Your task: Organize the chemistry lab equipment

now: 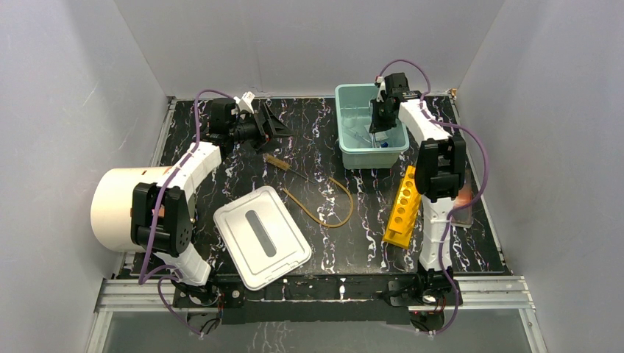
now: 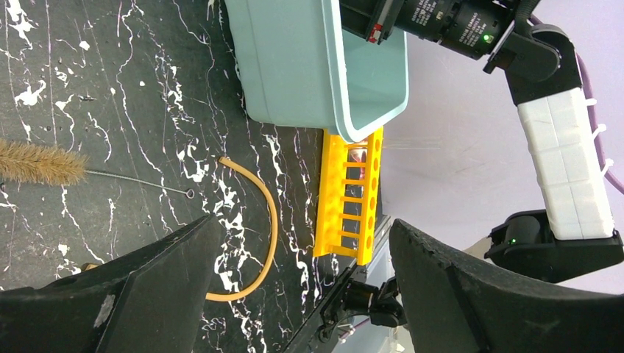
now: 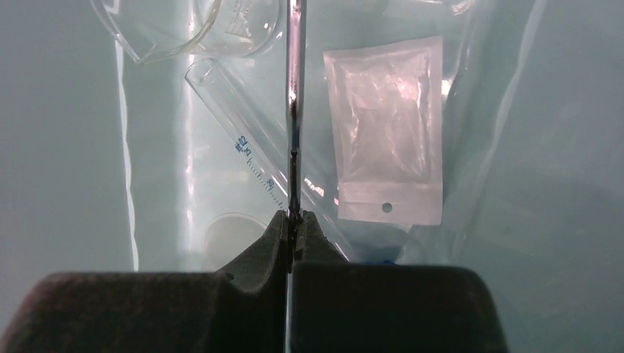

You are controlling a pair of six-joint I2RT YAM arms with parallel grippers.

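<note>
My right gripper (image 3: 294,217) is shut on the thin metal tongs (image 3: 296,88) and holds them inside the teal bin (image 1: 346,143). Under them in the bin lie a clear glass beaker (image 3: 213,26), a graduated glass tube (image 3: 250,158) and a white packet (image 3: 386,140); a small blue piece (image 3: 383,259) peeks out by my finger. My left gripper (image 2: 302,287) is open and empty, over the back of the table, just left of centre. The tan brush (image 1: 278,162) and the amber tubing loop (image 1: 335,202) lie on the table between the arms; both show in the left wrist view, brush (image 2: 37,163), tubing (image 2: 268,235).
A yellow test tube rack (image 1: 403,207) lies on the table by the right arm. A white bin lid (image 1: 261,237) lies near the front middle. A big cream cylinder (image 1: 118,207) lies at the left edge. Grey walls close in the table.
</note>
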